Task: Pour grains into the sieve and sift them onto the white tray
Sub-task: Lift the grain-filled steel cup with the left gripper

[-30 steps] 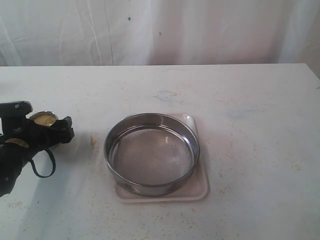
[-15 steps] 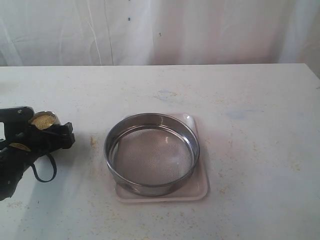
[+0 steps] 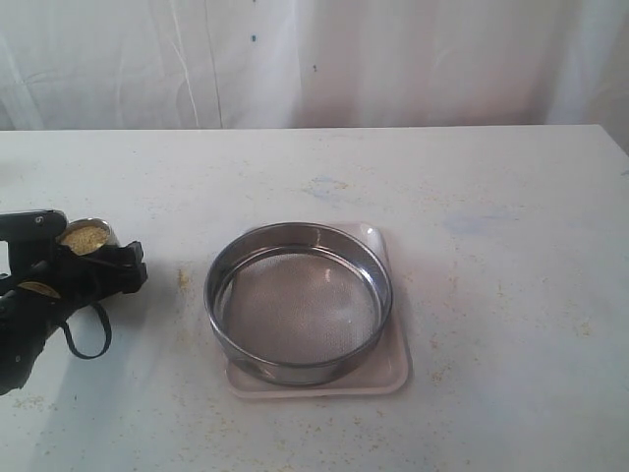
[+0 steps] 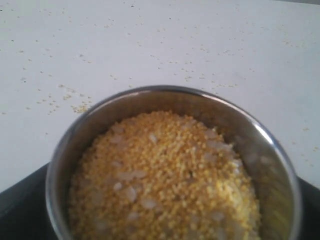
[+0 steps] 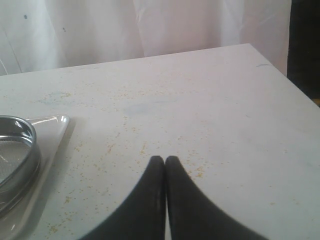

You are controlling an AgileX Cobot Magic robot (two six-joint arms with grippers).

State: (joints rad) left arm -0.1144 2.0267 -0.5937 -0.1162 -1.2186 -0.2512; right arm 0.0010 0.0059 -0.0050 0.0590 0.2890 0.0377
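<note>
A small steel cup heaped with golden-yellow and white grains stands on the table at the far left. My left gripper is open, and its black fingers stand on either side of the cup, whose grains fill the left wrist view. The wide steel sieve sits empty on the white tray at mid-table. My right gripper is shut on nothing above bare table, with the sieve and tray off to one side. It does not show in the exterior view.
Loose grains are scattered over the white table, with a small clump between cup and sieve. A white curtain hangs behind the table's far edge. A black cable loop hangs from the left arm.
The left gripper has sunk slightly and shifted a little around the cup. The cup, sieve and tray have not moved.
</note>
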